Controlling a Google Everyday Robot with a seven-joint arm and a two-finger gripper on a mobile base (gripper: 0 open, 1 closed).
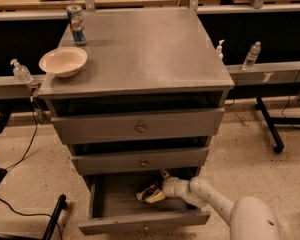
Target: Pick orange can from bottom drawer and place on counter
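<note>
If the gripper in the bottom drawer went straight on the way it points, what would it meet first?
Most likely the orange can: the gripper sits inside the open bottom drawer, pointing left, with the can right ahead of it. Whether they already touch is unclear.
</note>
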